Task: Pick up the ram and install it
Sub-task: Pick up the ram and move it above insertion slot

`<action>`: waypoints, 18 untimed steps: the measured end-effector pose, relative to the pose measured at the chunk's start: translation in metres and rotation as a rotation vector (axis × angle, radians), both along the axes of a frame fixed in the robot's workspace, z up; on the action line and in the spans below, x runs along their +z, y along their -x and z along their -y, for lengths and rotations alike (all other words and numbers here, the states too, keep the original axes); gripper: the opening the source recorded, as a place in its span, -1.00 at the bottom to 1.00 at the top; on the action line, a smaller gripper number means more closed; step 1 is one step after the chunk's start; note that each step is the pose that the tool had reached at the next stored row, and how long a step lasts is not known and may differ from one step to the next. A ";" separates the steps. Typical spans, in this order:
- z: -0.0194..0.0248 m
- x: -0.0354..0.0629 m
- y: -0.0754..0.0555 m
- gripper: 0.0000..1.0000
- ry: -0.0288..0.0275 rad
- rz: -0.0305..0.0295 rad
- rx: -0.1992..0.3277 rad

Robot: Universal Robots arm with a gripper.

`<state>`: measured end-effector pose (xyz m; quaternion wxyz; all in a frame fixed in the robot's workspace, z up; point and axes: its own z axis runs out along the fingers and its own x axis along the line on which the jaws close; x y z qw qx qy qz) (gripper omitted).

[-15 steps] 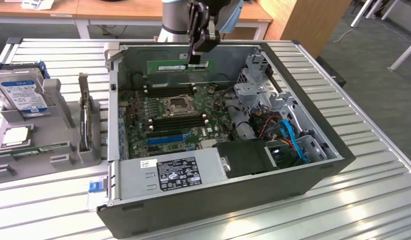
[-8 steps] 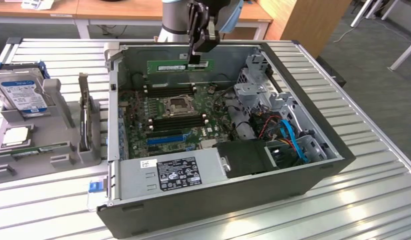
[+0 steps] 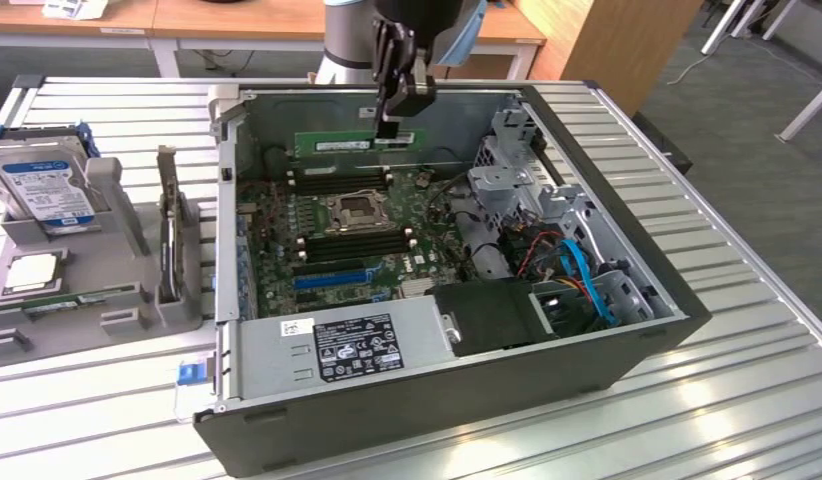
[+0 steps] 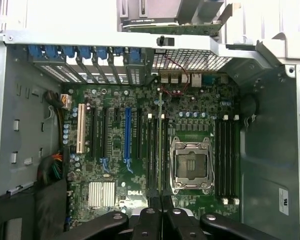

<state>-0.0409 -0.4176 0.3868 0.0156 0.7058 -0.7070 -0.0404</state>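
Observation:
The ram (image 3: 334, 144), a thin green stick, hangs level inside the open computer case (image 3: 651, 290), above the motherboard (image 3: 344, 225) near the case's far wall. My gripper (image 3: 390, 128) is shut on its upper edge, toward the end on the exterior view's right. In the wrist view the ram (image 4: 160, 140) appears edge-on as a thin line running out from my gripper (image 4: 160, 207). There it lies over the black memory slots (image 4: 152, 150), between the blue expansion slot (image 4: 127, 137) and the CPU socket (image 4: 191, 162).
A power supply (image 3: 344, 345) fills the case's near corner, with a drive cage (image 3: 518, 190) and blue cables (image 3: 585, 285) on the exterior view's right. Outside the case on that view's left, a grey fixture (image 3: 131, 300) holds a hard drive (image 3: 44, 185) and a CPU (image 3: 31, 272).

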 end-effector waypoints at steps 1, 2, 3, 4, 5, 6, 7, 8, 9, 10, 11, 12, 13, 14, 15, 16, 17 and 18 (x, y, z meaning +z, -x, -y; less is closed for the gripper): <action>0.0000 -0.0017 0.000 -0.76 -0.0002 0.0000 0.000; 0.0000 -0.0035 0.000 -0.76 -0.0004 0.0000 0.000; 0.0000 -0.0053 0.000 -0.76 -0.0007 0.0000 0.000; 0.0000 -0.0071 0.000 -0.76 -0.0009 -0.0001 0.000; 0.0000 -0.0088 0.000 -0.76 -0.0012 -0.0001 0.000; 0.0000 -0.0107 0.000 -0.76 -0.0016 0.0000 0.000; 0.0000 -0.0127 0.000 -0.76 -0.0021 0.0000 0.000; 0.0000 -0.0145 0.000 -0.76 -0.0026 0.0000 0.000; 0.0000 -0.0162 0.000 -0.76 -0.0031 0.0000 0.000; 0.0000 -0.0179 0.000 -0.76 -0.0037 0.0000 0.000; 0.0000 -0.0194 0.000 -0.76 -0.0043 0.0000 0.000; 0.0000 -0.0209 0.000 -0.76 -0.0049 0.0000 0.000; 0.0000 -0.0221 0.000 -0.76 -0.0055 0.0000 0.000; 0.0000 -0.0232 0.000 -0.76 -0.0061 0.0000 0.000; 0.0000 -0.0238 0.000 -0.76 -0.0064 0.0000 0.000; 0.0000 -0.0237 0.000 -0.76 -0.0062 -0.0001 0.000; 0.0000 -0.0237 0.000 -0.76 -0.0063 -0.0001 0.000; 0.0000 -0.0237 0.000 -0.76 -0.0063 -0.0001 0.000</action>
